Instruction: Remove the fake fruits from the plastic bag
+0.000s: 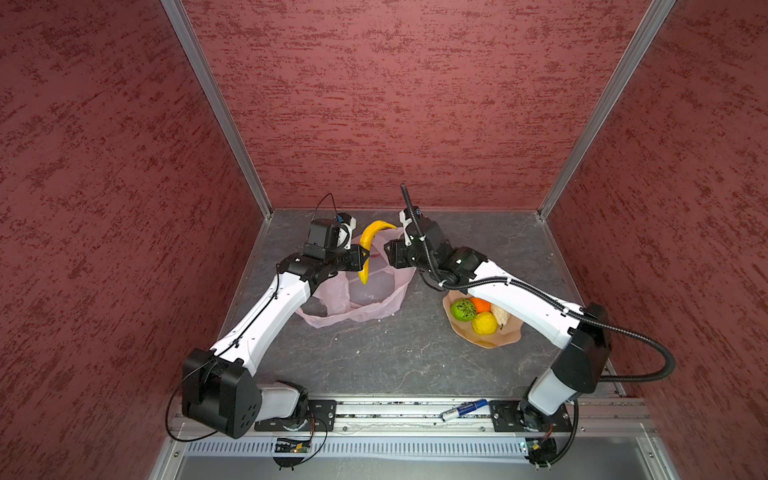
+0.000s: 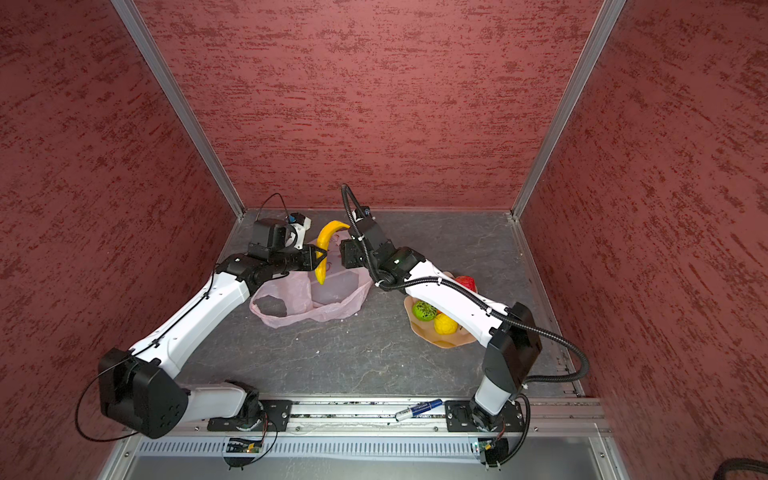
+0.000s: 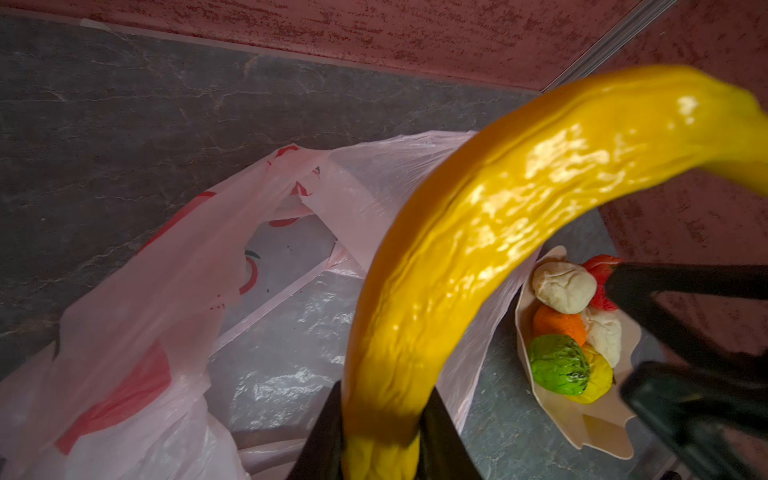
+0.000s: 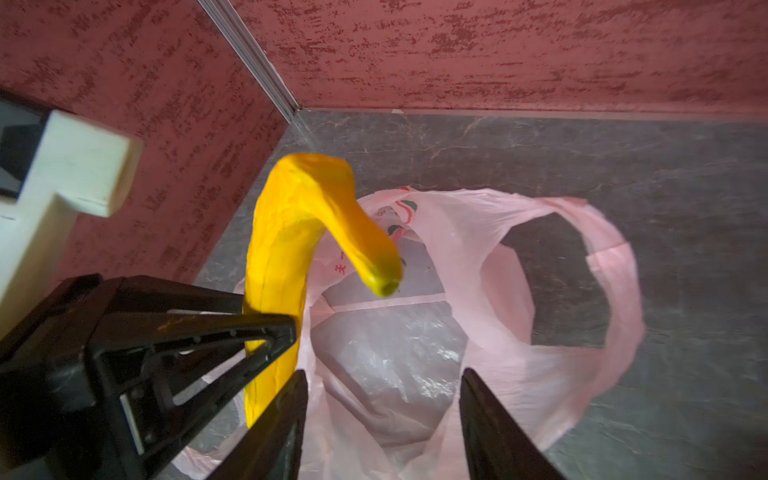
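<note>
One banana (image 1: 367, 237) sits in left jaws above plastic bag (image 1: 374, 301).

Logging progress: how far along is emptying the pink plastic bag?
Done: six toy fruits sit in the peach petal-edged bowl. In hand: left gripper clamps the yellow toy banana above the pink plastic bag; right gripper open. Left: set the banana down; no fruit shows in the bag.
</note>
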You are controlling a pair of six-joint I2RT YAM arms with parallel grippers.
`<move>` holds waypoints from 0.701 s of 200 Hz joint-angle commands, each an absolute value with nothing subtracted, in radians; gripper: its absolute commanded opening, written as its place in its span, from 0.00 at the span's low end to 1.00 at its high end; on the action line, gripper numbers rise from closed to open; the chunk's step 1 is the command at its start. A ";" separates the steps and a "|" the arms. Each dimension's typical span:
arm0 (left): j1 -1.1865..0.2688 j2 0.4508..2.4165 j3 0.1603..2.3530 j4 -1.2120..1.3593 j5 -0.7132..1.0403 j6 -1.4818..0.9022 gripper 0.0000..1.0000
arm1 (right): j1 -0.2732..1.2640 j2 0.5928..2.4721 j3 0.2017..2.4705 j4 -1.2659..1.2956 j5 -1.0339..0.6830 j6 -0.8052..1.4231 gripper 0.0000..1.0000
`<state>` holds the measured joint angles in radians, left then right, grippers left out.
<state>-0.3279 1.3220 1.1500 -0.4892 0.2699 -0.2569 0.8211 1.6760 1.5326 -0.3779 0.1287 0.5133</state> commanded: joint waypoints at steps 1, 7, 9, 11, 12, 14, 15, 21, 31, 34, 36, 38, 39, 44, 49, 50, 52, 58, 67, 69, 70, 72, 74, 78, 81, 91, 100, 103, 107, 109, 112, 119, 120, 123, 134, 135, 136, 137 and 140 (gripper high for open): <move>-0.352 1.309 1.164 -0.424 0.321 -0.322 0.12 | 0.816 1.697 1.558 -0.206 0.066 0.597 0.60; -0.358 1.311 1.170 -0.425 0.324 -0.324 0.12 | 0.818 1.704 1.563 -0.194 0.058 0.600 0.60; -0.359 1.312 1.173 -0.426 0.324 -0.324 0.12 | 0.818 1.706 1.565 -0.192 0.056 0.600 0.60; -0.361 1.313 1.175 -0.426 0.324 -0.325 0.12 | 0.818 1.708 1.568 -0.189 0.055 0.600 0.60; -0.362 1.313 1.176 -0.426 0.325 -0.325 0.12 | 0.818 1.709 1.570 -0.188 0.053 0.600 0.60; -0.364 1.313 1.177 -0.426 0.326 -0.326 0.12 | 0.818 1.713 1.573 -0.186 0.052 0.601 0.60; -0.365 1.313 1.178 -0.426 0.326 -0.327 0.12 | 0.818 1.715 1.575 -0.185 0.052 0.601 0.61; -0.371 1.315 1.182 -0.425 0.327 -0.330 0.12 | 0.817 1.724 1.582 -0.184 0.046 0.600 0.61; -0.380 1.317 1.187 -0.419 0.334 -0.337 0.12 | 0.816 1.738 1.599 -0.183 0.041 0.598 0.61; -0.382 1.317 1.187 -0.418 0.337 -0.341 0.12 | 0.816 1.741 1.602 -0.183 0.040 0.599 0.61; -0.384 1.318 1.188 -0.415 0.337 -0.343 0.12 | 0.815 1.744 1.605 -0.183 0.039 0.600 0.61; -0.386 1.317 1.189 -0.414 0.339 -0.345 0.12 | 0.815 1.746 1.607 -0.183 0.037 0.599 0.61; -0.386 1.317 1.188 -0.413 0.339 -0.346 0.12 | 0.815 1.748 1.608 -0.183 0.037 0.599 0.61; -0.390 1.318 1.189 -0.408 0.340 -0.352 0.12 | 0.814 1.754 1.615 -0.184 0.035 0.599 0.61; -0.395 1.316 1.189 -0.403 0.340 -0.358 0.12 | 0.812 1.759 1.621 -0.185 0.037 0.600 0.61; -0.395 1.316 1.188 -0.403 0.340 -0.358 0.12 | 0.812 1.759 1.622 -0.186 0.038 0.601 0.61; -0.397 1.316 1.187 -0.401 0.341 -0.360 0.12 | 0.812 1.761 1.623 -0.186 0.038 0.601 0.61; -0.402 1.315 1.187 -0.396 0.341 -0.364 0.12 | 0.809 1.764 1.624 -0.186 0.041 0.602 0.61; -0.408 1.312 1.184 -0.390 0.342 -0.373 0.12 | 0.806 1.767 1.625 -0.186 0.046 0.607 0.61; -0.410 1.312 1.183 -0.389 0.343 -0.375 0.12 | 0.805 1.766 1.626 -0.186 0.046 0.608 0.61; -0.412 1.312 1.183 -0.389 0.344 -0.375 0.12 | 0.804 1.766 1.625 -0.185 0.047 0.610 0.61; -0.412 1.312 1.182 -0.387 0.345 -0.377 0.12 | 0.803 1.766 1.625 -0.184 0.047 0.610 0.61; -0.415 1.310 1.182 -0.387 0.346 -0.378 0.12 | 0.802 1.766 1.623 -0.185 0.047 0.611 0.60; -0.417 1.310 1.180 -0.387 0.347 -0.379 0.12 | 0.800 1.765 1.623 -0.183 0.049 0.613 0.60; -0.420 1.309 1.180 -0.387 0.346 -0.380 0.12 | 0.798 1.766 1.623 -0.181 0.048 0.613 0.60; -0.426 1.311 1.177 -0.387 0.344 -0.383 0.12 | 0.795 1.766 1.620 -0.178 0.043 0.617 0.58; -0.429 1.312 1.175 -0.385 0.344 -0.385 0.12 | 0.791 1.767 1.620 -0.177 0.038 0.621 0.57; -0.432 1.312 1.174 -0.384 0.341 -0.385 0.12 | 0.790 1.768 1.620 -0.175 0.036 0.622 0.57; -0.432 1.310 1.171 -0.381 0.342 -0.388 0.12 | 0.787 1.768 1.622 -0.175 0.033 0.624 0.56; -0.432 1.310 1.171 -0.380 0.340 -0.389 0.12 | 0.787 1.770 1.622 -0.177 0.032 0.624 0.56; -0.433 1.310 1.169 -0.376 0.339 -0.391 0.12 | 0.786 1.770 1.622 -0.177 0.029 0.626 0.55; -0.434 1.310 1.167 -0.373 0.339 -0.394 0.12 | 0.783 1.772 1.624 -0.179 0.026 0.628 0.54; -0.435 1.309 1.166 -0.373 0.339 -0.394 0.12 | 0.784 1.772 1.624 -0.179 0.026 0.629 0.53; -0.436 1.309 1.165 -0.372 0.339 -0.395 0.12 | 0.782 1.773 1.623 -0.178 0.025 0.629 0.52; -0.440 1.308 1.164 -0.368 0.334 -0.396 0.12 | 0.778 1.773 1.620 -0.174 0.022 0.631 0.48; -0.441 1.308 1.164 -0.367 0.333 -0.396 0.12 | 0.778 1.773 1.621 -0.174 0.021 0.631 0.47; -0.441 1.308 1.164 -0.367 0.332 -0.396 0.12 | 0.778 1.773 1.620 -0.173 0.021 0.630 0.47; -0.441 1.308 1.163 -0.367 0.332 -0.396 0.12 | 0.778 1.772 1.620 -0.173 0.021 0.630 0.47; -0.443 1.308 1.163 -0.366 0.331 -0.396 0.12 | 0.777 1.772 1.620 -0.173 0.020 0.630 0.46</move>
